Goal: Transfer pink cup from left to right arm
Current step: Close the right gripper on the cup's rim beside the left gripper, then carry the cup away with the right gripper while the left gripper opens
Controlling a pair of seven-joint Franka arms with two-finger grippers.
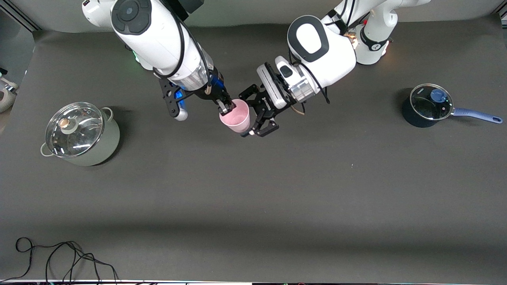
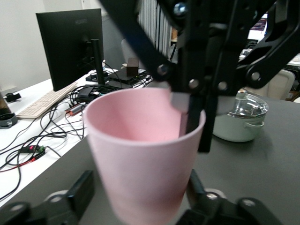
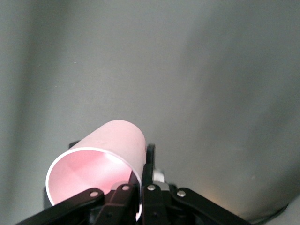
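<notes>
At the left of the front view, a pale green pot (image 1: pixel 81 134) with a glass lid stands on the dark table (image 1: pixel 253 190). A black cable (image 1: pixel 59 261) lies in the lower left corner.

Coming down from the upper left, the right arm brings the right gripper (image 1: pixel 226 107) to the centre of the frame, slightly above the middle. Its fingers are pinched on the rim of the pink cup (image 1: pixel 236 115), one finger inside the wall and one outside, as the right wrist view shows at the rim (image 3: pixel 140 187). The cup hangs in the air over the middle of the table, its mouth tilted upward.

Just right of the cup, the left gripper (image 1: pixel 259 118) reaches in from the arm at the upper right. In the left wrist view its fingers (image 2: pixel 82 194) stand spread at either side of the cup's base (image 2: pixel 145 164), released and apart from the wall.

At the right edge sits a dark blue saucepan (image 1: pixel 427 106) with a lid and a long handle.
</notes>
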